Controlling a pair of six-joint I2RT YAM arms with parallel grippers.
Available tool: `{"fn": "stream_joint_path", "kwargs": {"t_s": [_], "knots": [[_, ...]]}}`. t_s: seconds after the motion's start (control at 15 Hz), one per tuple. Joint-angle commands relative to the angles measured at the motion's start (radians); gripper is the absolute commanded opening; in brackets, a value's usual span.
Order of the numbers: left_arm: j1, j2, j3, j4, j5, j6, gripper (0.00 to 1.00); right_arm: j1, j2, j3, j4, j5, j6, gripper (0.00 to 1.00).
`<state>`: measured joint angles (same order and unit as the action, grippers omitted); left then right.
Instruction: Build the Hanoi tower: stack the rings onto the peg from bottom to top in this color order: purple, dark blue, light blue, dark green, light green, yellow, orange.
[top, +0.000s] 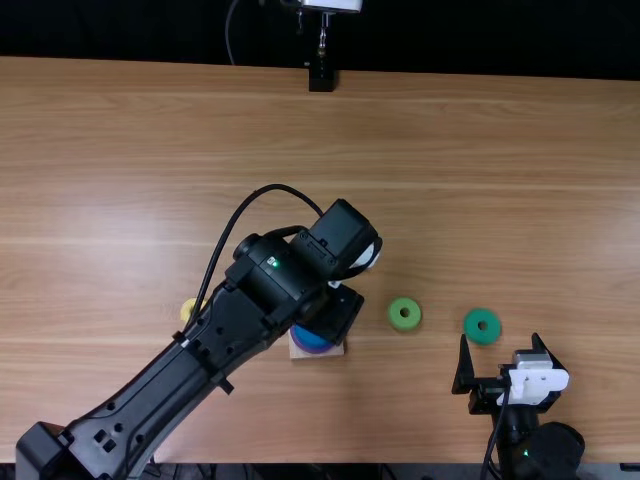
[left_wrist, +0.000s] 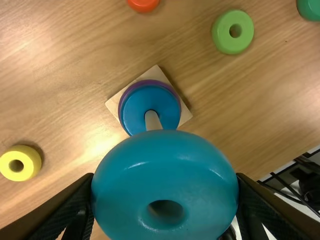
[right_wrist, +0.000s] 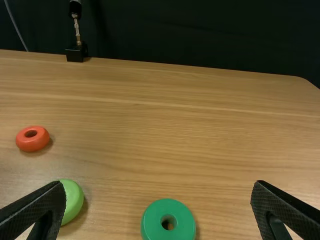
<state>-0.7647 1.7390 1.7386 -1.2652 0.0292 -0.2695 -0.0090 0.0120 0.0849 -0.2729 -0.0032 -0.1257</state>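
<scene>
With its fingers clamped on the sides of the light blue ring (left_wrist: 165, 165), the left tool (left_wrist: 165, 177) holds the third piece of the Hanoi tower above the peg (left_wrist: 152, 120). The grip across the outer rim leaves the hole free, apparently so the ring can drop over the peg; whether the two are lined up cannot be told. Below the left tool, the dark blue ring (left_wrist: 135, 111) lies over the purple ring (left_wrist: 145, 81) on the square wooden base (left_wrist: 186, 118), the order the task asks for.

Between the two tools sits the light green ring (top: 404, 314), while the dark green ring (top: 482, 326) rests just ahead of the right tool (top: 500, 338), whose fingers stand wide apart around nothing. That spot should suit an easy pickup once light blue is seated. The yellow ring (left_wrist: 20, 163) lies on the far side of the left tool from the greens, beside the left arm (top: 190, 370); the orange ring (right_wrist: 32, 139) waits beyond the left tool on the tabletop (top: 480, 180). The left arm spans the peg and would likely block the right one until it backs off.
</scene>
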Motion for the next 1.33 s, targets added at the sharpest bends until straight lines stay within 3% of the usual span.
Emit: {"fn": "stream_joint_path", "kwargs": {"t_s": [0.0, 0.67, 0.87, 0.93, 1.0, 1.07, 1.27], "knots": [[-0.012, 0.021, -0.017, -0.001, -0.005, -0.008, 0.0, -0.006, -0.012, -0.066, -0.069, 0.014, 0.001, 1.0], [-0.008, 0.054, -0.021, -0.001, -0.005, -0.008, 0.0, -0.006, -0.012, -0.066, -0.069, 0.014, 0.001, 1.0], [-0.008, 0.056, -0.021, -0.001, 0.008, -0.007, 0.0, -0.006, -0.012, -0.066, -0.069, 0.014, 0.001, 1.0], [-0.008, 0.057, -0.019, -0.001, 0.008, -0.003, 0.26, -0.006, -0.012, -0.068, -0.069, 0.014, 0.001, 1.0], [-0.007, 0.057, -0.021, -0.001, 0.006, -0.003, 0.73, -0.006, -0.012, -0.068, -0.069, 0.014, 0.001, 1.0], [-0.002, 0.054, -0.022, -0.001, 0.008, -0.005, 1.0, -0.006, -0.012, -0.068, -0.069, 0.014, 0.001, 1.0], [0.011, 0.048, -0.024, -0.007, 0.002, -0.001, 1.0, -0.006, -0.012, -0.066, -0.069, 0.014, 0.001, 1.0]]}}
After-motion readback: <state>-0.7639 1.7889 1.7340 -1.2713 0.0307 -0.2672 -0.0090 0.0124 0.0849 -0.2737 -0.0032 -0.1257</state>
